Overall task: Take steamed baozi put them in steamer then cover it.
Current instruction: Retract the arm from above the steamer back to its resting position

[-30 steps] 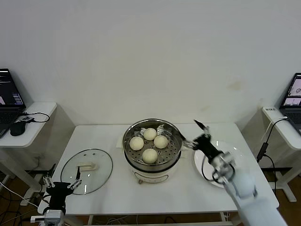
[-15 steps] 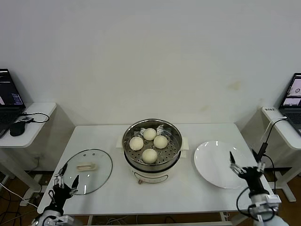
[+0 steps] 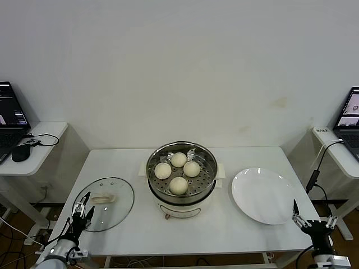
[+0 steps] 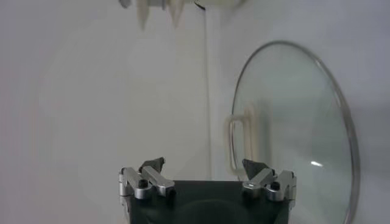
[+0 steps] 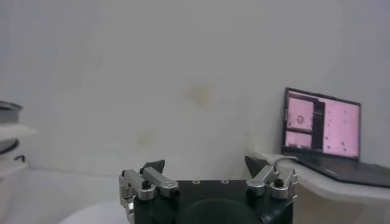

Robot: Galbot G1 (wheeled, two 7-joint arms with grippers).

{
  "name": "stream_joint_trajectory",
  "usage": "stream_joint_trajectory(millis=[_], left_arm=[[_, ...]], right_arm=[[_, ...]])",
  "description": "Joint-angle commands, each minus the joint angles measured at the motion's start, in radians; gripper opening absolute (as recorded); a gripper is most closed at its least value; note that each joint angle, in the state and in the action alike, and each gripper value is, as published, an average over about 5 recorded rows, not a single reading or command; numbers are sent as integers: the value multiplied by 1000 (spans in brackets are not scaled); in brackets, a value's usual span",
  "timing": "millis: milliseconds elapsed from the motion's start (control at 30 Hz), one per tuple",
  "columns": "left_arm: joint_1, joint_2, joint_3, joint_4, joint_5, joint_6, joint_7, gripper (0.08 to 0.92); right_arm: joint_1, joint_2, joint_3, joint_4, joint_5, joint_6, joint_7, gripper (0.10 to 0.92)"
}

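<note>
White table (image 3: 129,162) against a bare wall, a laptop desk at either side. Steamer (image 3: 181,193) stands mid-table with all four steamed baozi (image 3: 179,185) seated on its perforated tray. White plate (image 3: 263,195) to its right, bare.

Cover (image 3: 104,203) lies flat on the table well to the steamer's left, handle up. Loading looks done; covering is what is left.

Handling, as I judge it: glass lid with a metal rim, rigid, fairly heavy for its size, slick and breakable. The rim lies flush to the table, so no purchase there. The cream handle (image 4: 242,144) at its centre is the sensible hold, pinched across its narrow width and lifted straight to avoid dragging glass on the table.

Left gripper (image 3: 82,211) sits low at the table's near-left edge, just beside the lid's near rim, fingers spread wide and holding nothing; its wrist view looks out over the lid, handle ahead.

Right gripper (image 3: 313,218) is parked low off the near-right corner, past the plate, likewise spread wide and empty, facing the wall and a laptop (image 5: 321,125).
</note>
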Motion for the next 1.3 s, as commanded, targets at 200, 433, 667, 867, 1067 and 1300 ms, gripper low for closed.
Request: stream_joint_trajectory(millis=[200,433,667,867,1067,1300], left_arm=[[-177,14,52,143,67,-6,6,823],[-217,-2,78,182,67,-6,6,823],[-261,-18,97,230,67,-7,1,823],[-290,-24,105,277,53,-8,-6,823],[-300,-23,106,298,41,-7,-4,784],[-305,-23,108,331,38,-7,-4,584]], right_arm=[[-40,33,39,17,-17,2,-3,823],[-44,36,44,14,-18,3,-4,822],[-48,39,49,9,-25,5,-7,823],[-51,42,52,7,-35,7,-9,823],[-51,47,48,1,-45,7,-12,823],[-49,47,44,-5,-50,7,-13,823]])
